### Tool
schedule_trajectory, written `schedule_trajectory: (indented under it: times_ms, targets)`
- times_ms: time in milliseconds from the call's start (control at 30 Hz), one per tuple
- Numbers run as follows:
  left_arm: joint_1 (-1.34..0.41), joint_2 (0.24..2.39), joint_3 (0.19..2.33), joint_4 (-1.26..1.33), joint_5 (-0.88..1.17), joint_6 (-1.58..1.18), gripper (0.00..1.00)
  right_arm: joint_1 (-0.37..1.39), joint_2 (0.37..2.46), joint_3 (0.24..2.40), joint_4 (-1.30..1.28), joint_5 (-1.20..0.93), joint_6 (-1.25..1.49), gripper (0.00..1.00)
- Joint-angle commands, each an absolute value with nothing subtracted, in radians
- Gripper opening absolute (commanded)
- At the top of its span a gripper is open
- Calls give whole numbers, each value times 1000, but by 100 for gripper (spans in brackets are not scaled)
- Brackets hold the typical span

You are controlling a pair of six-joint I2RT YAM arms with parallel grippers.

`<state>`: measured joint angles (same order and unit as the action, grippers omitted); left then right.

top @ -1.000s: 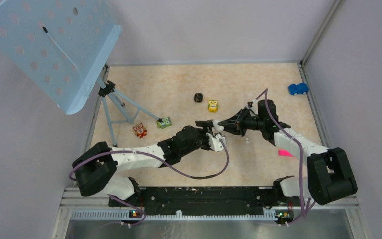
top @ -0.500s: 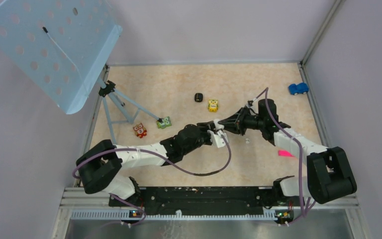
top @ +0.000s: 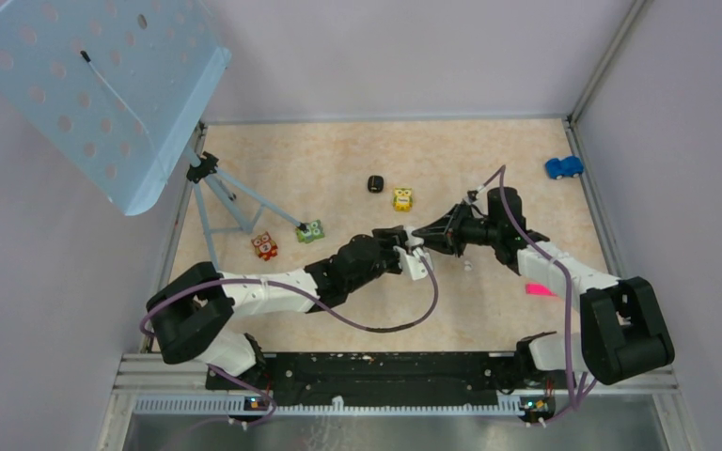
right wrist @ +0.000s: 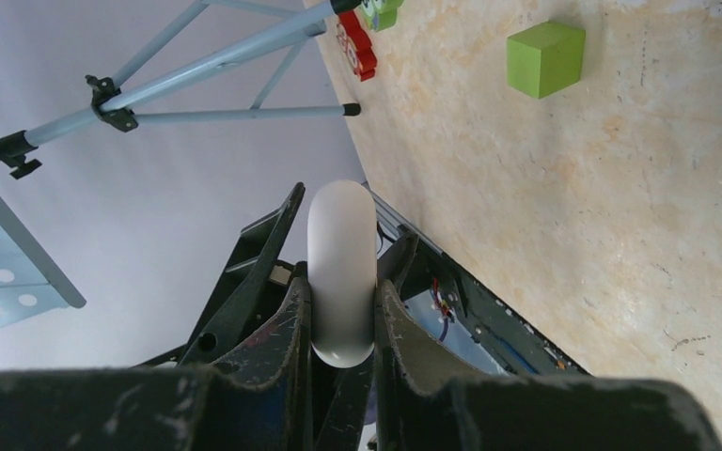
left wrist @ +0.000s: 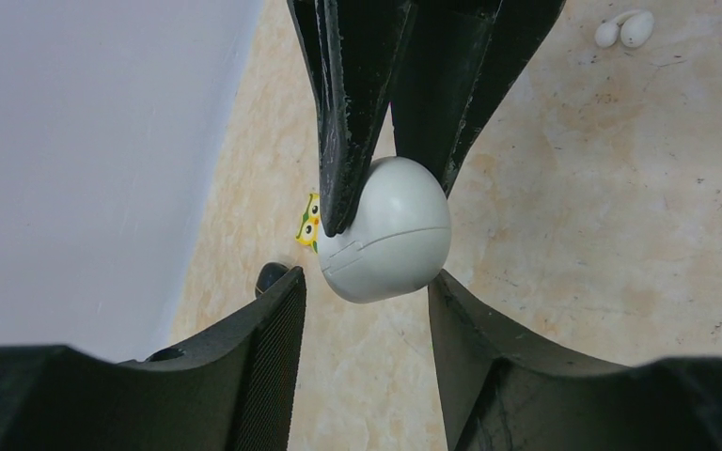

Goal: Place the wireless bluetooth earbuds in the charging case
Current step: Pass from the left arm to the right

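Note:
The charging case [left wrist: 385,230] is a white egg-shaped shell, closed, with its seam showing. My right gripper [right wrist: 341,282] is shut on the case [right wrist: 341,244] and holds it above the table. My left gripper [left wrist: 367,282] is open, with its fingers flanking the case's free end. The two grippers meet at mid-table [top: 414,240]. Two small white earbud-shaped pieces [left wrist: 625,30] lie side by side on the table, also seen in the top view [top: 468,266] just right of the grippers. No black earbuds show.
A green cube [right wrist: 545,58] lies on the table. A green toy [top: 311,229], an orange toy [top: 264,246], a yellow toy [top: 402,199], a small black object [top: 375,183], a blue car [top: 563,167] and a pink tag [top: 538,289] lie around. A tripod [top: 216,188] stands left.
My left arm has moved only slightly, partly closing its fingers around the case held by my right gripper. The right arm has barely moved.

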<state>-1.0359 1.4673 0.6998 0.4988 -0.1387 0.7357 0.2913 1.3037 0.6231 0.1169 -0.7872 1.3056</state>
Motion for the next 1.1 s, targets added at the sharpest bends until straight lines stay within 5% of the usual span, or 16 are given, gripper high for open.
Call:
schedule_trajectory:
  times_ms: [0,200,500,867,1067]
  targets:
    - [-1038,1470,727,559,-123,788,55,284,1287,672,133,-801,1300,0]
    - [-1038,1463,741,578,-118,785,52,285,1284,670,147,-803,1302,0]
    - [-1038,1453,743,560,-108,772,63,285,1279,670,161,-811,1311,0]
    - [-1038,1406,757,517,-81,769,33,285,1258,661,135,-800,1299,0]
    - [-1038,1363,750,490,-76,760,25,285,1261,662,135,-801,1293,0]
